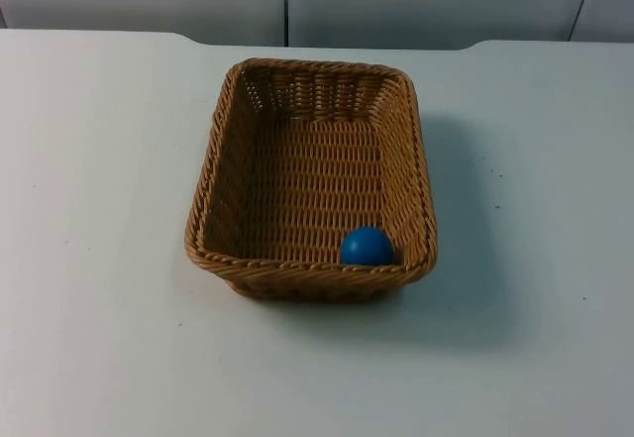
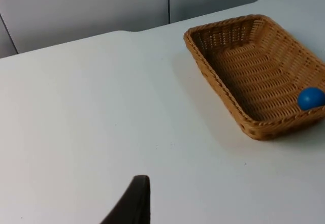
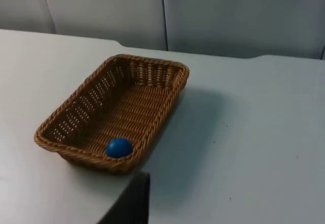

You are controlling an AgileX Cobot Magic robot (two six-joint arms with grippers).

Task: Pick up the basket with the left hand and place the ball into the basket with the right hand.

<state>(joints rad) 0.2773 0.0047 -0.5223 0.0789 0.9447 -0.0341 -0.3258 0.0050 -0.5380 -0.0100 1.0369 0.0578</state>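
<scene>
Left gripper hangs over bare white table, well apart from the wicker basket. We see just a dark, matte sliver of it, cut off by the picture's edge, so we cannot tell whether it is wide or narrow. From the left wrist the basket is seen at a slant: a rectangular tray of tan woven strands with a braided rim. Its far side runs out of the picture. The blue ball lies inside on the woven floor, close against one end wall, and the picture's edge clips it.

Right gripper hangs near the basket without touching it. Again we get only a black sliver, and we cannot tell its state. The right wrist view takes in the whole basket, outer wall and all. The ball sits smooth and round on the floor at the end nearer this gripper, its lower part hidden behind the rim. The basket throws a soft shadow on the table, and the grey partition wall stands behind.

Looking down in the top view, the basket stands flat on the table. The walls flare outward, with an open lattice weave in the far wall and a tight weave across the floor. The ball rests in the near right corner, touching the near wall, whose rim hides its underside. The partition wall, with a vertical seam, closes off the table's far edge.
</scene>
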